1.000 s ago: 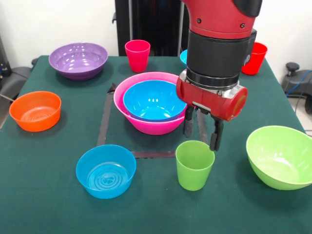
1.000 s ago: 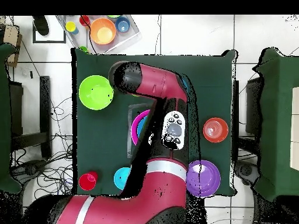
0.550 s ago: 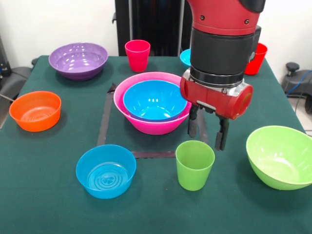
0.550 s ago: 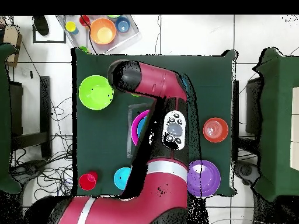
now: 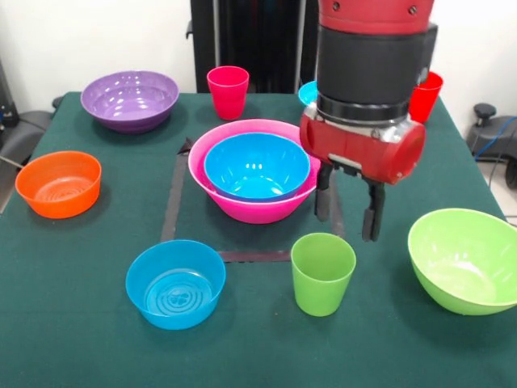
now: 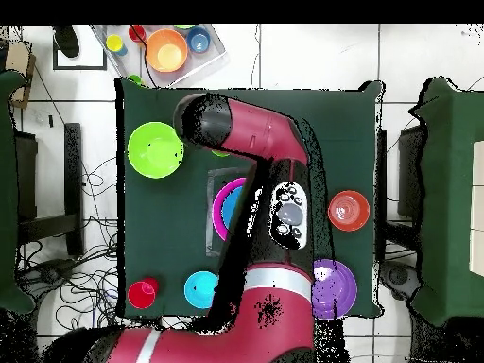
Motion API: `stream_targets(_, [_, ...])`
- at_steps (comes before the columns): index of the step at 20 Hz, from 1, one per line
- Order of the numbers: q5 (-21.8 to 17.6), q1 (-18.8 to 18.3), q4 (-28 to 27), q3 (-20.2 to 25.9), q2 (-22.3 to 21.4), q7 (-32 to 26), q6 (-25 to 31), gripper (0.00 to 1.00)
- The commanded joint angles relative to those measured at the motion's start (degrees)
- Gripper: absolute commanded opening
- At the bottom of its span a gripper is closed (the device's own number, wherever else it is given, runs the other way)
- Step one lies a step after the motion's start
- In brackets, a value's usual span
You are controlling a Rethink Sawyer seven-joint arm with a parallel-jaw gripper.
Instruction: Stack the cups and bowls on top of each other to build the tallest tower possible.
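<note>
The large pink bowl (image 5: 246,212) stands at the table's middle with a blue bowl (image 5: 257,166) nested in it; together they form the tower. My gripper (image 5: 346,228) is open and empty. It hangs just above and to the right of the light green cup (image 5: 322,272), which stands upright in front of the tower. The arm hides the gripper in the overhead view, where the pink bowl (image 6: 218,210) shows beside the arm. The pink-red cup (image 5: 228,90) and red cup (image 5: 424,97) stand at the far edge.
The purple bowl (image 5: 129,99), orange bowl (image 5: 58,182), ribbed blue bowl (image 5: 175,283) and lime green bowl (image 5: 464,259) stand around the tower. A third blue bowl (image 5: 305,93) peeks from behind the arm. Black tape (image 5: 171,206) marks a square on the cloth.
My gripper has moved a little right and up in the front view, away from the green cup's rim. It is still open. The cups and bowls have not moved.
</note>
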Motion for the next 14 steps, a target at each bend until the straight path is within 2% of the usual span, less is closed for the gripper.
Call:
stream_targets(1, [-7.4, -8.8, 13.6, 10.2, -6.2, -16.0, -2.4, 1.00])
stream_targets(8, [-12.2, -14.9, 11.9, 16.0, -5.4, -20.8, -1.1, 1.00])
stream_targets(14, [-16.3, -17.2, 9.6, 19.7, -2.1, -19.5, -4.0, 1.00])
